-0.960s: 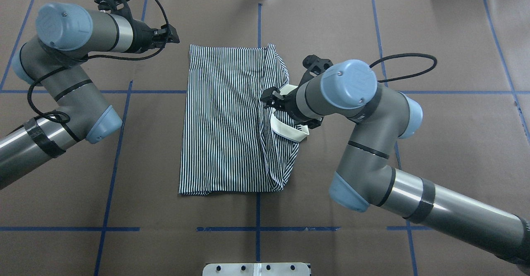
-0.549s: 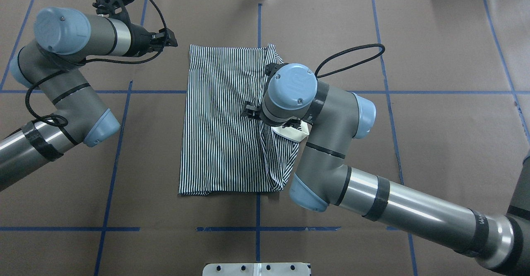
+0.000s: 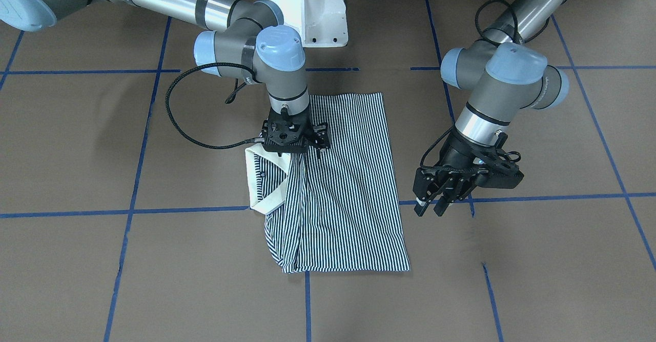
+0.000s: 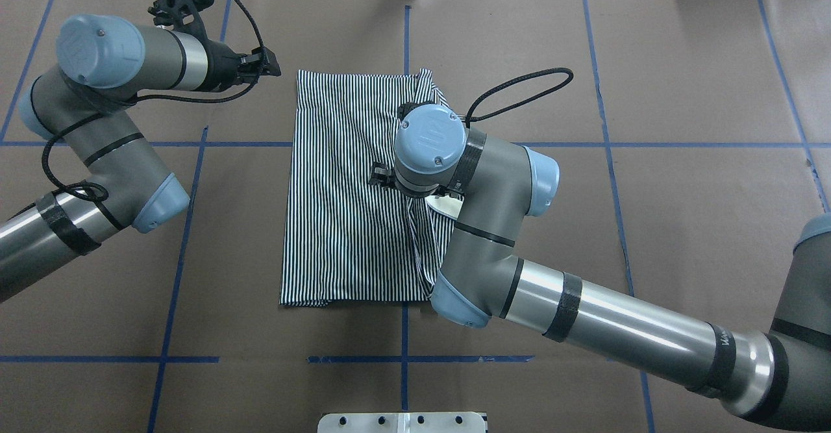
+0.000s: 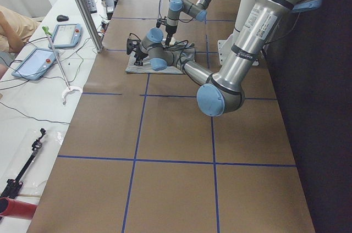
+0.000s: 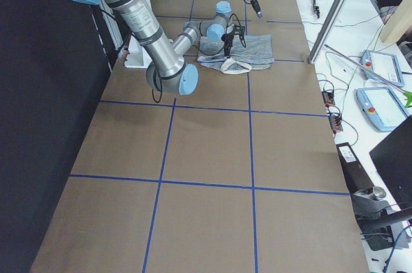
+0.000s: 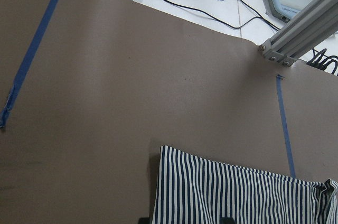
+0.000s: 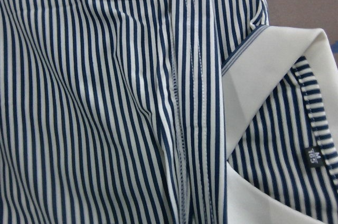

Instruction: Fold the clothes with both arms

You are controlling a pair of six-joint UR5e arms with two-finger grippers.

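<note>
The striped polo shirt (image 4: 344, 193) lies flat in the middle of the table, folded to a long rectangle, its cream collar (image 3: 253, 178) sticking out on the robot's right side. My right gripper (image 3: 293, 149) points straight down over the shirt just beside the collar and looks open, with no cloth lifted. The right wrist view is filled by stripes (image 8: 105, 102), a seam and the collar (image 8: 264, 76). My left gripper (image 3: 429, 209) hovers open and empty off the shirt's far left corner (image 4: 271, 64). That shirt corner (image 7: 227, 192) shows in the left wrist view.
Blue tape lines (image 4: 175, 251) grid the brown table. The white pedestal base (image 3: 307, 8) stands behind the shirt. A metal plate (image 4: 402, 422) sits at the near edge. A side bench holds tablets (image 5: 55, 35) and cables, with a person's arm (image 5: 11, 24) at its end.
My right arm has moved a little left and down, its gripper still close to the collar. The shirt keeps its shape. The left arm has barely shifted.
</note>
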